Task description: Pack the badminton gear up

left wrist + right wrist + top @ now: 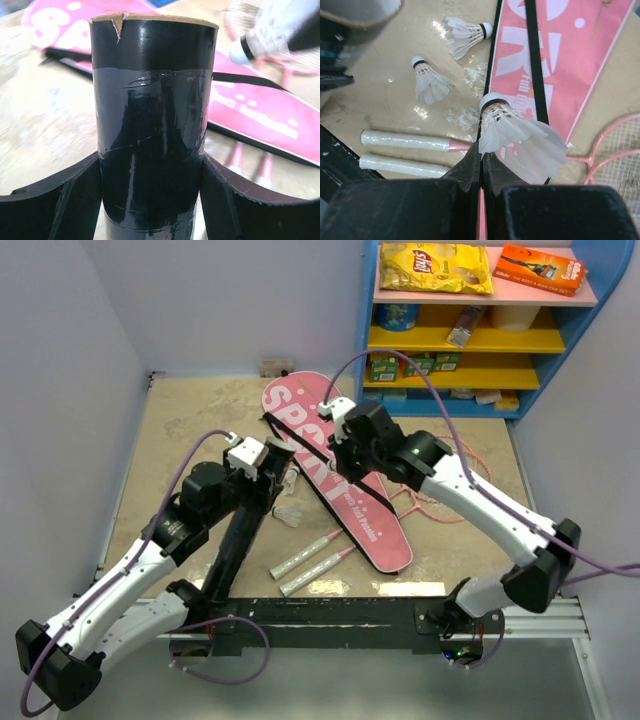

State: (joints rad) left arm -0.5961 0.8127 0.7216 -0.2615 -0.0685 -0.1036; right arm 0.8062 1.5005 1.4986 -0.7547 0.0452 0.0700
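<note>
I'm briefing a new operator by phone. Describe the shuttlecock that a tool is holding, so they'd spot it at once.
Find the pink bag lettered SPORT lying mid-table. Just above its black-trimmed edge, the right tool pinches a white feather shuttlecock by its skirt. The other two shuttlecocks lie loose on the table; only this one is gripped and off the surface.

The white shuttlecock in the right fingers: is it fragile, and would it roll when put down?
The shuttlecock is probably very light and fragile: the right fingers seem to pinch its thin feathers, so harder squeezing may bend them. Put down, it would likely tip onto its side, like the loose shuttlecock nearby, and roll only in a curve.
</note>
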